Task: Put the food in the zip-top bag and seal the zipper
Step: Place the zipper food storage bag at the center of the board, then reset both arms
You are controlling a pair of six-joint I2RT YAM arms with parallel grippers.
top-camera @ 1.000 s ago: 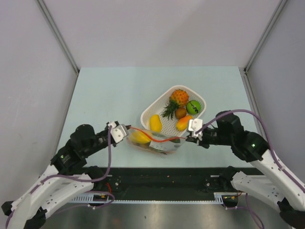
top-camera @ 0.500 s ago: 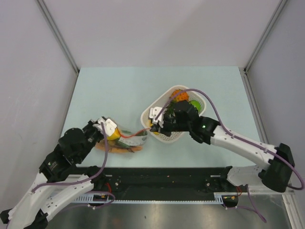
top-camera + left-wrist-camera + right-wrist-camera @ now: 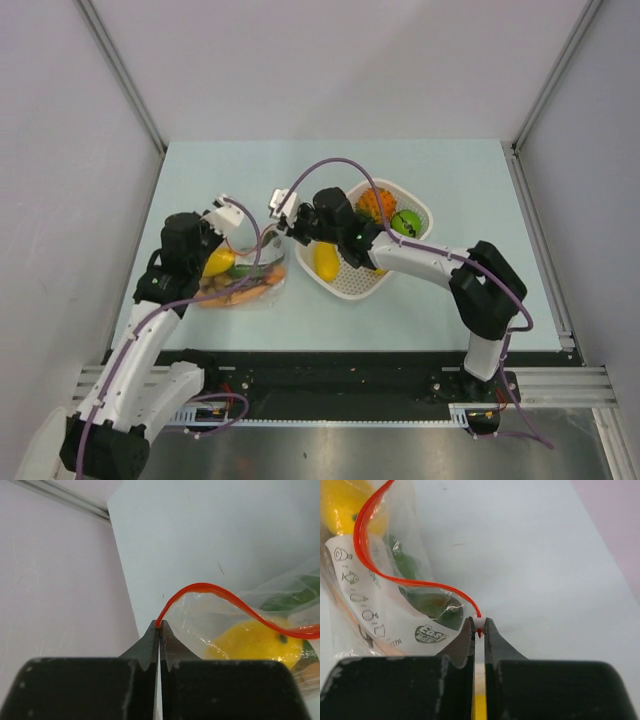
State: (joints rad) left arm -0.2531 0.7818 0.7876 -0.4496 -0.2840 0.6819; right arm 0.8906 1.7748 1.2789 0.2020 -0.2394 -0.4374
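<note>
Top external: the zip-top bag point(image 3: 262, 288) lies at 9 o'clock of the white basket point(image 3: 345, 291), and the right arm hides part of that basket. Four pieces of food show in it: two yellow pieces point(image 3: 325, 260), one spiky orange piece point(image 3: 376, 203) and one green piece point(image 3: 406, 222). Inside the bag a yellow, a green and an orange shape can be made out; the rest blurs. The left gripper point(image 3: 226, 208) and right gripper point(image 3: 279, 206) sit at the bag's 12 o'clock edge. Left wrist: the fingers are clenched on one end of the zipper point(image 3: 210, 587), and the bag is cut off at 3 o'clock. Right wrist: the fingers pinch the zipper's other end at a small white bit. The film carries a row of tiny pictograms and one round logo, its lettering unreadable.
</note>
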